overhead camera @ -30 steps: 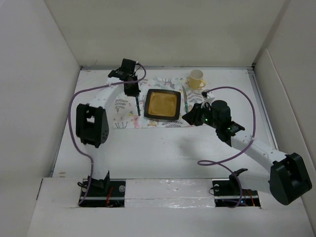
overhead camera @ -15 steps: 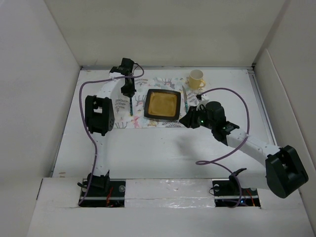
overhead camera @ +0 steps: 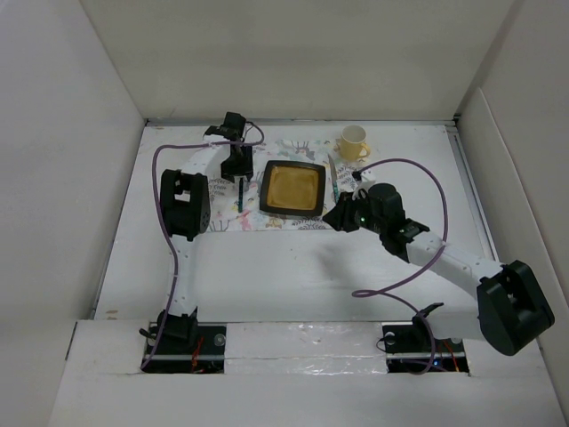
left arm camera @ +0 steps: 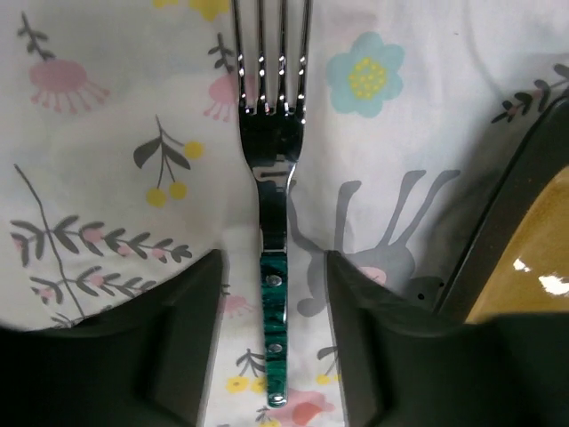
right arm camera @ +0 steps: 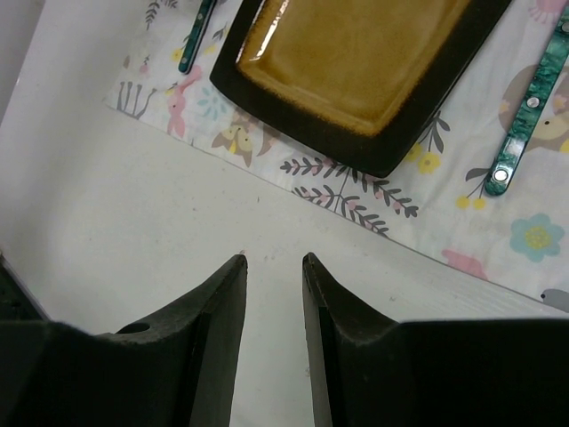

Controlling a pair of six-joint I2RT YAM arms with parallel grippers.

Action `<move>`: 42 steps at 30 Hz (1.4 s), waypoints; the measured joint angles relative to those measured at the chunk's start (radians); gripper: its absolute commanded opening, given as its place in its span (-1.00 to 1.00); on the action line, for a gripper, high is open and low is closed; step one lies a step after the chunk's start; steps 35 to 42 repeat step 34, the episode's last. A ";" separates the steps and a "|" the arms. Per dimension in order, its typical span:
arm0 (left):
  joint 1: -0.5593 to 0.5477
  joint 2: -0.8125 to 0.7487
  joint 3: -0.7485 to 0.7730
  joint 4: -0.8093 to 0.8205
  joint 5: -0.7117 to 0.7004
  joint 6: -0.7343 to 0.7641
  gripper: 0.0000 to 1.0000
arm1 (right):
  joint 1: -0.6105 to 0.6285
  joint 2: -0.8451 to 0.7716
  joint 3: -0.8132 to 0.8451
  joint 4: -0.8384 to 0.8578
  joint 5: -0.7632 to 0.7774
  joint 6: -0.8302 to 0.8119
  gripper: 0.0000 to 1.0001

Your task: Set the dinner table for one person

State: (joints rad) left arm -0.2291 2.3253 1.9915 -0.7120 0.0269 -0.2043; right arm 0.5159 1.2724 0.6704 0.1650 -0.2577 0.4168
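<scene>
The fork (left arm camera: 274,222) lies on the mat (left arm camera: 107,133) on the table (overhead camera: 311,267), left of the plate (overhead camera: 292,188). Its handle points straight between the left gripper's (left arm camera: 274,262) spread fingers (left arm camera: 191,338), untouched. The right gripper (right arm camera: 273,260) gapes empty.

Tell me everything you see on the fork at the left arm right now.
The fork has four shiny metal tines, a polished neck and a green marbled, riveted handle. It lies flat on the printed placemat, just left of the dark plate, with its tines pointing away from the arm bases. The left fingers flank the handle, open, with a gap on each side.
</scene>
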 measured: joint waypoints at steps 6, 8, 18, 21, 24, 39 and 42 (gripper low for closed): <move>0.000 -0.016 -0.007 0.021 -0.002 -0.016 0.37 | 0.003 -0.002 0.000 -0.002 0.024 -0.006 -0.26; 0.000 -0.056 -0.029 0.027 -0.009 -0.023 0.37 | 0.004 -0.007 0.000 -0.003 0.036 -0.010 -0.48; -0.049 -0.909 -0.479 0.325 -0.043 -0.104 0.65 | 0.080 -0.233 0.008 -0.058 0.116 -0.048 -0.84; -0.051 -1.264 -0.709 0.444 -0.037 -0.140 0.83 | 0.101 -0.368 0.050 -0.108 0.166 -0.048 -0.24; -0.050 -1.573 -0.878 0.478 -0.068 -0.169 0.98 | 0.108 -0.491 0.157 -0.170 0.240 -0.061 0.11; -0.050 -2.029 -1.072 0.445 -0.259 -0.197 0.98 | 0.108 -0.857 0.404 -0.214 0.581 -0.107 0.51; -0.050 -2.029 -1.072 0.445 -0.259 -0.197 0.98 | 0.108 -0.857 0.404 -0.214 0.581 -0.107 0.51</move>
